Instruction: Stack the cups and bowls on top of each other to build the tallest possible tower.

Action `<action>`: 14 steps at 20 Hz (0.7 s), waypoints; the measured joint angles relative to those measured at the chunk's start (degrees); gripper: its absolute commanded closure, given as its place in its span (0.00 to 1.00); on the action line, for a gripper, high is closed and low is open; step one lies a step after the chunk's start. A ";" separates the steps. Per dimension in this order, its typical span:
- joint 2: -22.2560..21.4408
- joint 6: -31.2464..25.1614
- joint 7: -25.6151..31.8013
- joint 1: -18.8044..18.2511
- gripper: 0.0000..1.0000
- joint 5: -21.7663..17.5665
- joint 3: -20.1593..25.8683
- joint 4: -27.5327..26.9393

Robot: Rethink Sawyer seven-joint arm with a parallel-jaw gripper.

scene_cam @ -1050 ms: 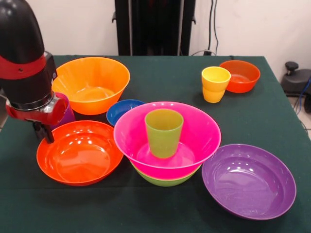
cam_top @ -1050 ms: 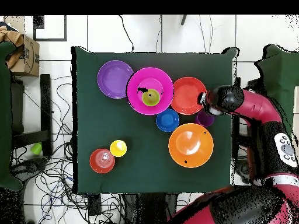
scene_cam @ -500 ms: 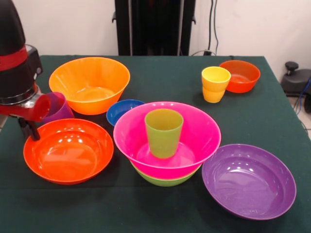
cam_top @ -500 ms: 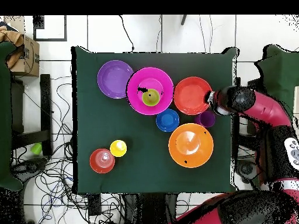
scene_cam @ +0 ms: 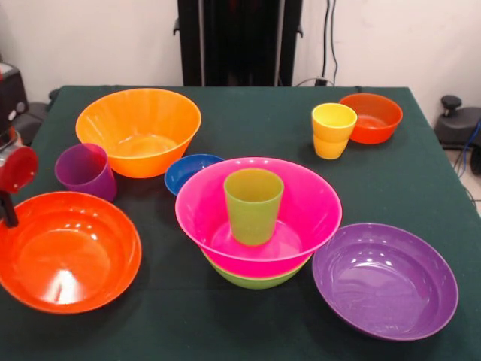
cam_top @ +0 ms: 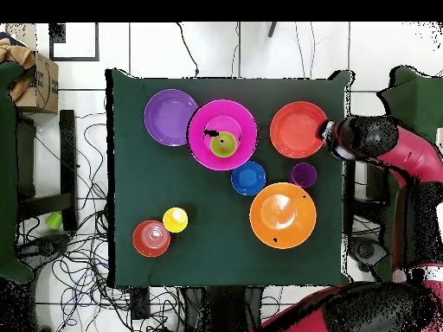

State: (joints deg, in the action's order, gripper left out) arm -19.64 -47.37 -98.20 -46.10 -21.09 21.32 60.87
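Observation:
My gripper (scene_cam: 7, 214) sits at the far left edge, shut on the rim of the large red-orange bowl (scene_cam: 68, 252); overhead, the gripper (cam_top: 325, 134) is at this bowl's (cam_top: 296, 130) right rim. The tower is a green cup (scene_cam: 253, 204) upright in the pink bowl (scene_cam: 301, 203), which nests in the lime green bowl (scene_cam: 255, 280). A purple cup (scene_cam: 86, 171) stands beside the large orange bowl (scene_cam: 139, 131). The small blue bowl (scene_cam: 189, 171), the purple bowl (scene_cam: 385, 280), the yellow cup (scene_cam: 333, 129) and the small red-orange bowl (scene_cam: 372, 118) stand apart.
The green-clothed table (cam_top: 208, 259) ends just beside the held bowl, next to my arm (cam_top: 389, 147). Cables cover the floor, and a cardboard box (cam_top: 35, 82) lies off the table's far corner in the overhead view.
My gripper has drawn the large red-orange bowl away from the pink bowl toward the table's edge, uncovering the purple cup. The arm has mostly left the front view. Nothing else moved.

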 measured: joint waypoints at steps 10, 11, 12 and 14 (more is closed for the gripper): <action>-1.35 -4.75 0.00 0.03 1.00 2.84 0.01 -2.65; -1.55 -5.11 0.00 0.04 1.00 3.14 0.01 -2.61; -2.42 -6.05 0.00 0.04 1.00 4.27 0.00 -2.22; -3.10 -6.50 0.00 0.04 1.00 5.11 0.00 -1.82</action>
State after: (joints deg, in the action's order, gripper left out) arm -22.73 -53.87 -98.20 -46.05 -15.97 21.32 59.04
